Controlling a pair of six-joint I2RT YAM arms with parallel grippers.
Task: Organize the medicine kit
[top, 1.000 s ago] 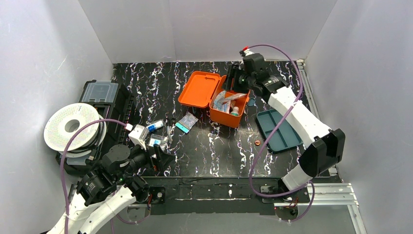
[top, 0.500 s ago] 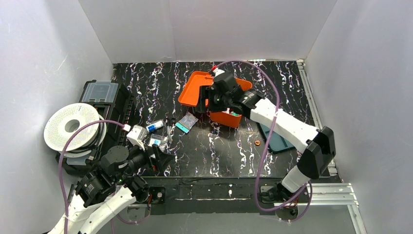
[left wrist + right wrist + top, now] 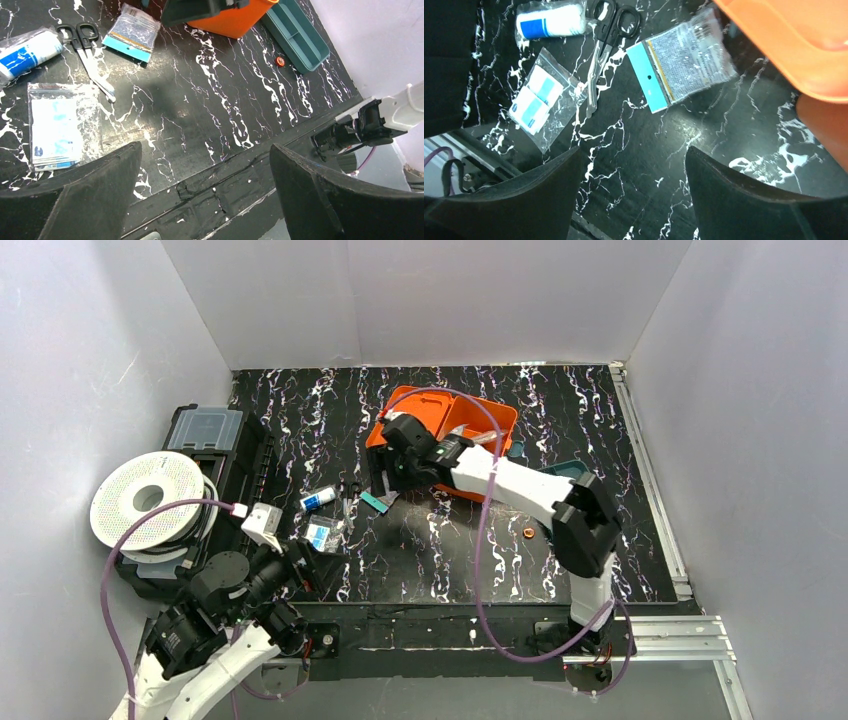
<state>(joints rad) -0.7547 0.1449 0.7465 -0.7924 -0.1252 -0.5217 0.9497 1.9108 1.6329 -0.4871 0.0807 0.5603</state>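
**Left wrist view**
- Left fingers: spread wide apart with nothing between them, above the near edge of the worktop.
- Clear bag: flat on the worktop just beyond the left-hand finger, with blue-and-white sachets inside.
- Scissors: black handles, lying beyond the bag with the blades pointing back toward it.
- Roll: white and blue, in a clear wrapper, just beside the scissor handles.
- Packet: grey contents under a teal header strip, on the other side of the scissors.
- Medicine kit: orange, at the top edge of this view beyond the packet; only its lower wall shows.
- Teal tray: divided, near the kit; whether they touch cannot be told.
- Red cap: small and round, on the worktop just in front of the tray.

**Right wrist view**
- Right fingers: standing apart and empty, above bare worktop on the near side of the packet.
- Packet: beyond the gap between the fingers, with one corner close by the kit's lid.
- Medicine kit: its orange lid fills the upper right corner.
- Scissors, roll, clear bag: grouped beside the packet, all apart from the fingers.

**Top external view**
- Medicine kit: at the far middle of the worktop, with its lid open and laid out to the left.
- Right arm: reaches across the kit toward the packet.
- Left fingers: raised at the near left, near the clear bag.
- Black case: at the left edge, with a clear lid.
- White spool: on top of the case.
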